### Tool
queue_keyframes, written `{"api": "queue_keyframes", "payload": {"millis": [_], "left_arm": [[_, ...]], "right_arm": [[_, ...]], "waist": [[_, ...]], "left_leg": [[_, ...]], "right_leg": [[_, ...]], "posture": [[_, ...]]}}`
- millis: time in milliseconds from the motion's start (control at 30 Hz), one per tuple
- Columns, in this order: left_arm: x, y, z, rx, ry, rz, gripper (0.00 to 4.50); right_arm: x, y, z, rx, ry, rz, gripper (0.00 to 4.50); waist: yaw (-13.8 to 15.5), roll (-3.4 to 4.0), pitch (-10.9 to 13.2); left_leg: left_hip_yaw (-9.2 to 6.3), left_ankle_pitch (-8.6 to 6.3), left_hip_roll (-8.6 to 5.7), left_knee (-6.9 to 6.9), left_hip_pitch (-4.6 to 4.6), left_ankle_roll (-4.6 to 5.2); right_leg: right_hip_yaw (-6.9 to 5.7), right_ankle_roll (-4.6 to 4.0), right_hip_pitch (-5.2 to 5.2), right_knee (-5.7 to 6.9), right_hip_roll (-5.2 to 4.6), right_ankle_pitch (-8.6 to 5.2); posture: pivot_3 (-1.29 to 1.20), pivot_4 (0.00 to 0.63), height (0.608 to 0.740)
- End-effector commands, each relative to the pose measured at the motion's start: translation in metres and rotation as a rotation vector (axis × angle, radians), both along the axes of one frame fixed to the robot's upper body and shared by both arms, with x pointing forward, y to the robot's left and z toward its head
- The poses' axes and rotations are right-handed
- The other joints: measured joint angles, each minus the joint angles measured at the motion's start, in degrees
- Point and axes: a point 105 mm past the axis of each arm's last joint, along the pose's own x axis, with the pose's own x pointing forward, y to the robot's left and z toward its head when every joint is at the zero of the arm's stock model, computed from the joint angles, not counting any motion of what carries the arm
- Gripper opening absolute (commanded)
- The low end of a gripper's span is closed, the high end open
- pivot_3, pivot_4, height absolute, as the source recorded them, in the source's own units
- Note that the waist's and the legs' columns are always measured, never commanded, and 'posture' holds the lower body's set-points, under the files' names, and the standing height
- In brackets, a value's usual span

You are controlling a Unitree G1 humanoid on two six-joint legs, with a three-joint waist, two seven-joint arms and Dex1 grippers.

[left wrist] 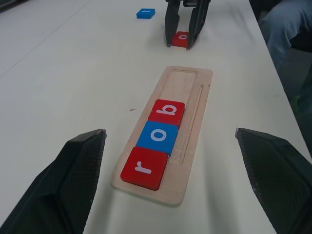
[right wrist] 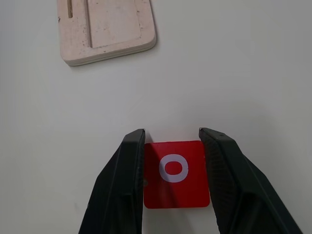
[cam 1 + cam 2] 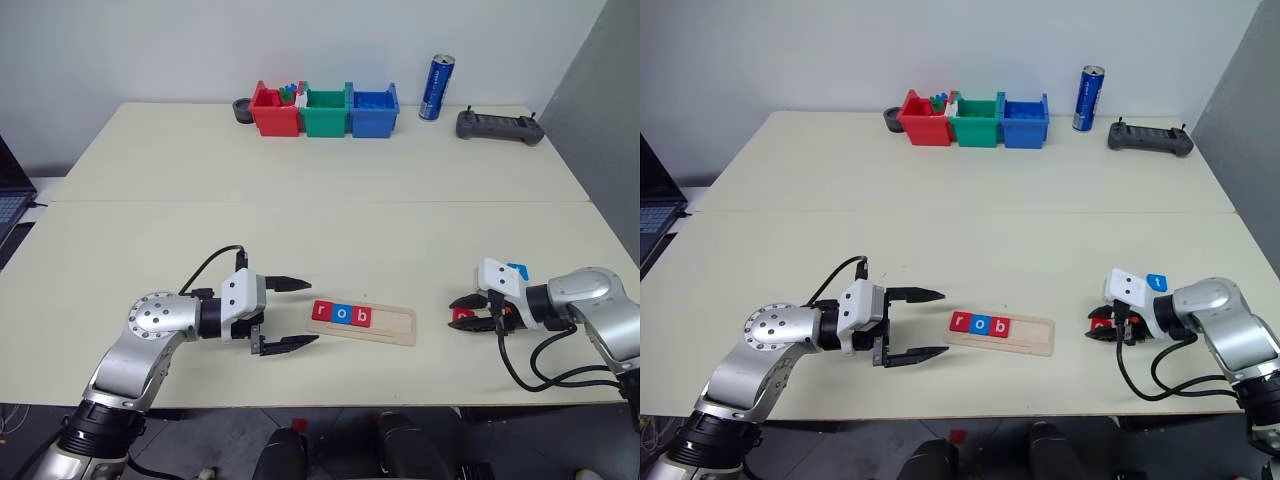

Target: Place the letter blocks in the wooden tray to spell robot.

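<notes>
The wooden tray (image 3: 372, 323) is seen lying flat near the front edge of the table (image 3: 320, 190), between the two arms. Three letter blocks are placed in its groove at the end toward the left arm: a red r (image 1: 144, 167), a blue o (image 1: 157, 136) and a red b (image 1: 167, 112), touching one another in a row. The other part of the groove is bare.

The left gripper (image 3: 292, 315) is held just beside that end of the tray, its fingers spread wide, and nothing is held between them.

The right gripper (image 2: 171, 168) is lowered to the table, apart from the tray's other end. Its two fingers are closed against both sides of the red o block (image 2: 175, 173), which lies flat on the table. A blue block (image 1: 146, 13) is seen on the table near this gripper; its letter is t.
</notes>
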Motion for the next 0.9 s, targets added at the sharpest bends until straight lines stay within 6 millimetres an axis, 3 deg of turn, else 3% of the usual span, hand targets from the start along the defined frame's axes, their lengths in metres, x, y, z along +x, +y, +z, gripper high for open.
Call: {"api": "queue_keyframes", "payload": {"millis": [33, 300, 533, 667, 900], "left_arm": [[-0.001, -0.001, 0.006, -0.007, -0.038, -0.012, 4.5], [-0.004, -0.009, 0.014, -0.011, -0.046, -0.022, 4.5], [-0.002, -0.01, 0.015, -0.012, -0.042, -0.024, 4.5], [0.0, -0.008, 0.015, -0.01, -0.044, -0.021, 4.5], [-0.002, -0.004, 0.012, -0.006, -0.044, -0.01, 4.5]], "right_arm": [[0.006, 0.001, -0.003, 0.018, -0.053, -0.04, 1.72], [-0.005, -0.004, 0.01, 0.045, -0.059, -0.065, 4.48], [-0.005, -0.026, -0.001, -0.019, -0.023, -0.123, 4.48], [-0.007, -0.024, -0.003, 0.006, 0.027, -0.11, 4.48], [-0.005, -0.017, -0.005, 0.028, 0.057, -0.112, 2.15]], "waist": [[-0.16, -0.09, -0.05], [0.01, -0.1, -0.05], [0.05, -0.1, -0.05], [0.04, -0.1, -0.05], [0.05, -0.1, -0.05]], "left_leg": [[0.0, 0.0, 0.01, 0.0, 0.01, 0.0], [0.02, 0.01, 0.01, 0.05, 0.02, -0.01], [0.0, 0.01, 0.01, 0.03, 0.02, 0.0], [0.01, 0.01, 0.01, 0.05, 0.03, -0.01], [0.0, 0.0, 0.01, 0.03, 0.03, -0.01]], "right_leg": [[0.0, 0.0, 0.0, 0.01, 0.01, 0.0], [0.02, 0.01, 0.02, 0.04, 0.02, 0.0], [0.01, 0.01, 0.02, 0.02, 0.02, 0.0], [0.01, 0.01, 0.05, 0.02, 0.02, 0.0], [0.0, 0.0, 0.05, 0.02, 0.02, 0.0]], "posture": [[0.0, 0.15, 0.74], [0.0, 0.15, 0.74], [0.0, 0.15, 0.74], [0.0, 0.15, 0.74], [0.0, 0.15, 0.74]]}}
